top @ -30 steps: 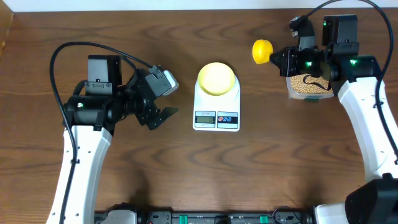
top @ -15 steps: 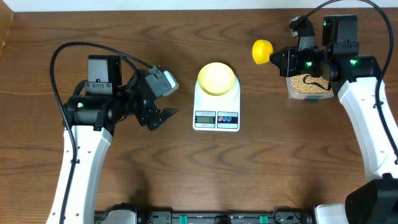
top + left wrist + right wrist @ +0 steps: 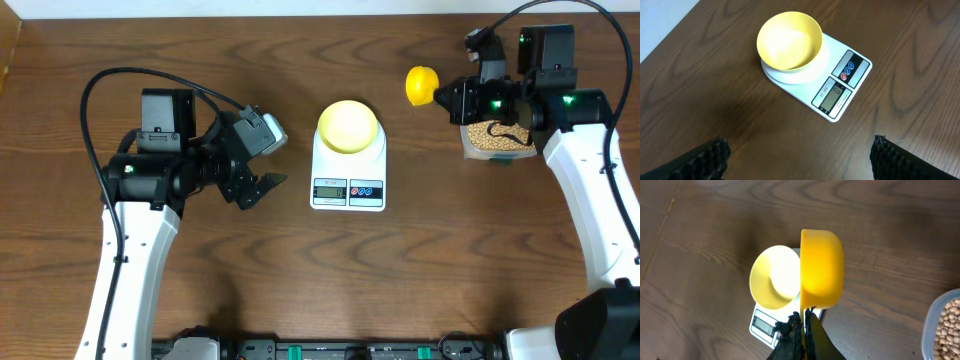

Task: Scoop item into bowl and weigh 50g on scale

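The pale yellow-green bowl sits empty on the white scale, also in the left wrist view and the right wrist view. My right gripper is shut on the handle of the bright yellow scoop, held in the air right of the bowl; in the right wrist view the scoop is tipped on its side. The beans lie in a clear tub under the right arm, seen in the right wrist view. My left gripper is open and empty, left of the scale.
The clear tub stands at the right, mostly under the right wrist. A pale strip runs along the table's far edge. Cables loop over both arms.
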{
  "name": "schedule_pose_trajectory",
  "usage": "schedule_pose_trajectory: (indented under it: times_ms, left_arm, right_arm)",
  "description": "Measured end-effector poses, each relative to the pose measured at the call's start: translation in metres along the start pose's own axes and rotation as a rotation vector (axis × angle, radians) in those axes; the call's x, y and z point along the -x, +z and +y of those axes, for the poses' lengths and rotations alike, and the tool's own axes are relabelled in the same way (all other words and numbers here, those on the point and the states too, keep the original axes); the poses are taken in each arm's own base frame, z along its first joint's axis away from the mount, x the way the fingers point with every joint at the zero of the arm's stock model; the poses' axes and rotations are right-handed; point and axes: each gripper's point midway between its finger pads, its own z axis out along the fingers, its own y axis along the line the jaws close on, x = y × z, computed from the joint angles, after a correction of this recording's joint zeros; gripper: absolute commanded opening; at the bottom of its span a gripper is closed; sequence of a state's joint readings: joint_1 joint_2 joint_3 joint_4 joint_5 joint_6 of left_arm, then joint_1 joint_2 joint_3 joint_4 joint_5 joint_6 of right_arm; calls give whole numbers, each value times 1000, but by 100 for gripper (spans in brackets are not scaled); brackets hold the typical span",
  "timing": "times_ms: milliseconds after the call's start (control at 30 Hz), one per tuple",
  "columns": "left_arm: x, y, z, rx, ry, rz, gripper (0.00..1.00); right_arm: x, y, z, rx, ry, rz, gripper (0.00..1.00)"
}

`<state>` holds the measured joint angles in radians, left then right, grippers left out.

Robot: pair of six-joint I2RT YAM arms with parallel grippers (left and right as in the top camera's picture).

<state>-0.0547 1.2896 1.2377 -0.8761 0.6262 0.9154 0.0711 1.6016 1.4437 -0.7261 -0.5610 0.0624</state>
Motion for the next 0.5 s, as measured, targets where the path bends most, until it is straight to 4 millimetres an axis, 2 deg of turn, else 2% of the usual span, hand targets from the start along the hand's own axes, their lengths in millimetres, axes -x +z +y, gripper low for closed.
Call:
schedule_pose_trajectory:
  times_ms: [500]
  left_arm:
    - [0, 0, 0, -1, -1, 1, 92]
  right_arm:
    - [-2, 0, 0, -1, 3, 9, 1]
